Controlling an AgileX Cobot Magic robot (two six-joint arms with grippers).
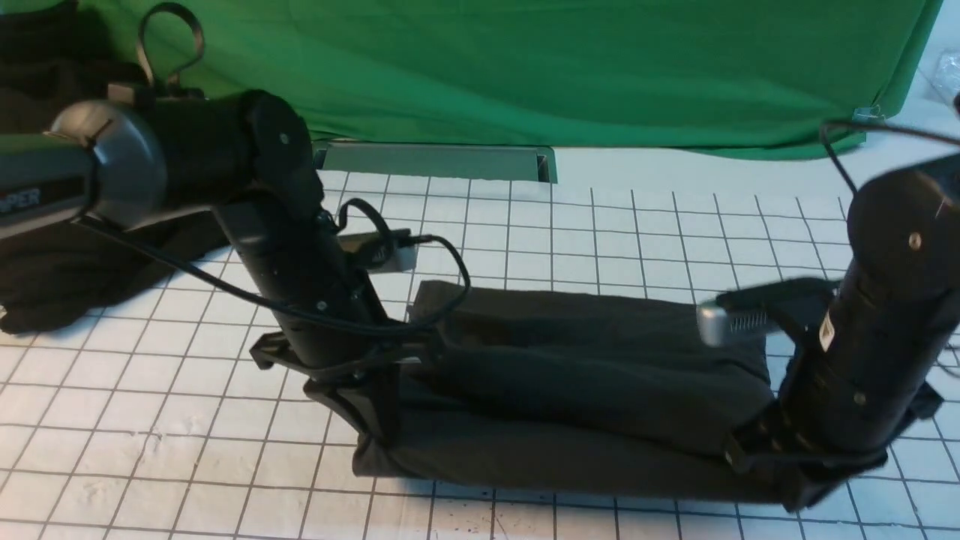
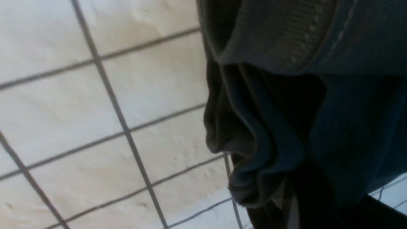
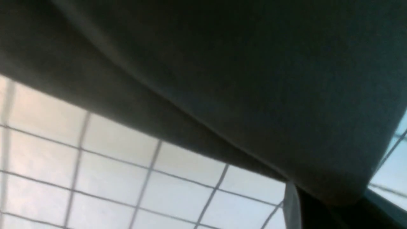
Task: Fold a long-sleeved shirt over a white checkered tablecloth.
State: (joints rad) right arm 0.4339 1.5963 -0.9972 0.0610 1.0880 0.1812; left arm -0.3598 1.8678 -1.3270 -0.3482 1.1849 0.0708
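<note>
Twice pinched the long-sleeved shirt over the white checkered tablecloth: left end clamped in left gripper, right end in right gripper.

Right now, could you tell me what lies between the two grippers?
In the front view, the long-sleeved shirt spans from the left gripper to the right gripper.

Cut-off white letters "PER" on the left arm's grey link; nothing else legible
</note>
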